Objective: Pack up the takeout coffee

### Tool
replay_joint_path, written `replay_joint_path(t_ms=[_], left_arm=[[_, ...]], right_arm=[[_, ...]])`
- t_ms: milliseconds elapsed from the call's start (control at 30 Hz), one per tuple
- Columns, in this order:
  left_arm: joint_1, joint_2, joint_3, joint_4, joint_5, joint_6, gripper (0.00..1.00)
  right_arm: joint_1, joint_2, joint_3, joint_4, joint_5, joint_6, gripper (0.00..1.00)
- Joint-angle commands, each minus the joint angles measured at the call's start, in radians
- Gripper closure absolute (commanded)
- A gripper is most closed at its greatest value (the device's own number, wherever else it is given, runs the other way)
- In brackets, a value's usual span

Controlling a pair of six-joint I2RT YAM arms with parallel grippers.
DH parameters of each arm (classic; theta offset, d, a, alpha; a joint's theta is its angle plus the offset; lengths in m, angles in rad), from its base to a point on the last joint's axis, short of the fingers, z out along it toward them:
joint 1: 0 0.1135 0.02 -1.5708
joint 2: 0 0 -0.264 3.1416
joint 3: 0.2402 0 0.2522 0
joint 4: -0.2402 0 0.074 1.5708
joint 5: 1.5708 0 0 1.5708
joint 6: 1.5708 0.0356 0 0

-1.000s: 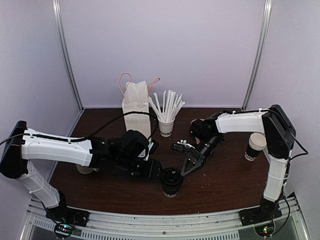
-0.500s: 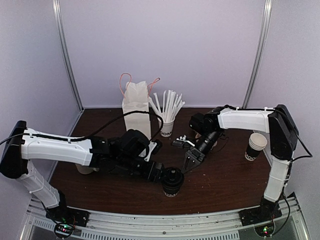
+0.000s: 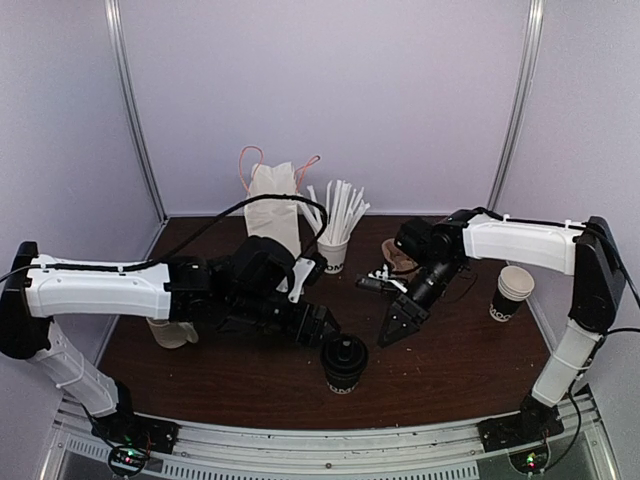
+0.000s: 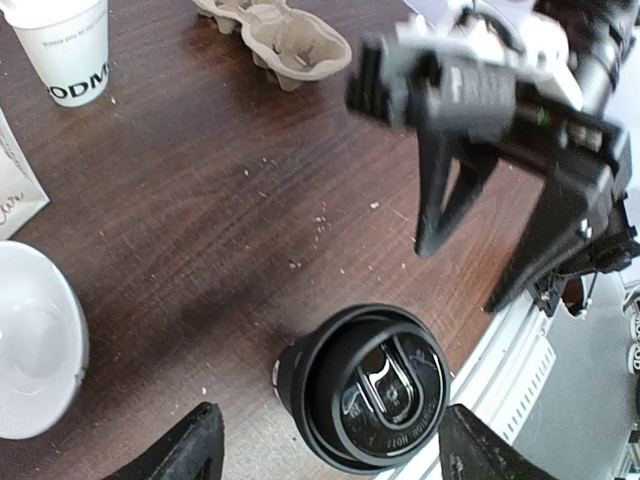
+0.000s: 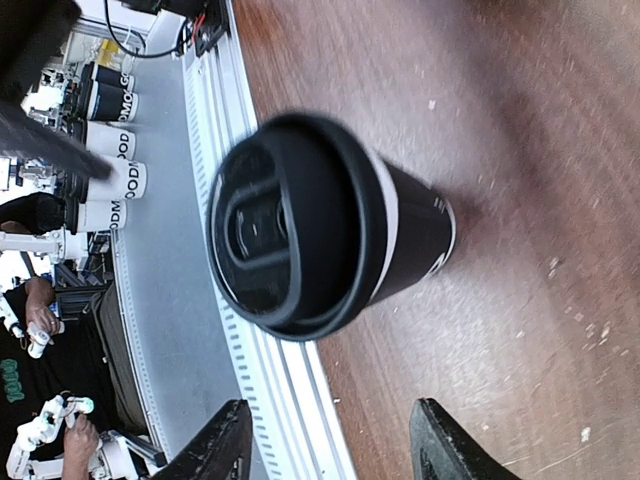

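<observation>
The takeout coffee [image 3: 343,362], a small black cup with a black lid, stands upright near the table's front edge. It shows from above in the left wrist view [image 4: 372,390] and from the side in the right wrist view [image 5: 320,225]. My left gripper [image 3: 318,326] is open and empty, just left of and behind the cup, not touching it [image 4: 330,455]. My right gripper [image 3: 396,326] is open and empty, above the table to the cup's right rear [image 5: 330,445].
A white paper bag [image 3: 272,205] with pink handles stands at the back. Beside it is a white cup with stirrer sticks [image 3: 333,250]. A cardboard cup carrier [image 3: 400,255] lies behind the right gripper. Another paper cup [image 3: 512,292] stands at right. A cream mug [image 3: 170,332] sits at left.
My left gripper has drawn back from the black cup, up and to the left, and now stands apart from it. My right arm has drawn back and its gripper shifted slightly right.
</observation>
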Motion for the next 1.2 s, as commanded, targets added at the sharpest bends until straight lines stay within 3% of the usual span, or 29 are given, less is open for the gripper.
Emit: replay_joint_path(t_ms=[0,200,500,667,933,1167], left_arm=[[0.016,0.048,0.073,-0.019,-0.031,0.029,0.24],[0.024,0.096,0.088,-0.012,0.029,0.034,0.34],[0.027,0.091,0.050,-0.009,0.063,0.003,0.41],[0.027,0.057,0.009,-0.002,0.063,-0.030,0.43],[0.028,-0.005,-0.019,-0.027,0.014,-0.063,0.39],[0.027,-0.082,-0.033,-0.016,-0.070,-0.078,0.34]], right_arm=[[0.018,-0.017,-0.071,0.050,-0.006,-0.014,0.42],[0.068,0.040,-0.055,0.067,0.010,-0.022,0.41],[0.053,0.183,0.109,0.000,-0.005,-0.016,0.57],[0.021,0.231,0.180,-0.016,0.026,-0.005,0.59],[-0.007,0.251,0.231,0.005,0.061,0.019,0.60],[-0.019,0.159,0.179,-0.015,0.077,0.002,0.58]])
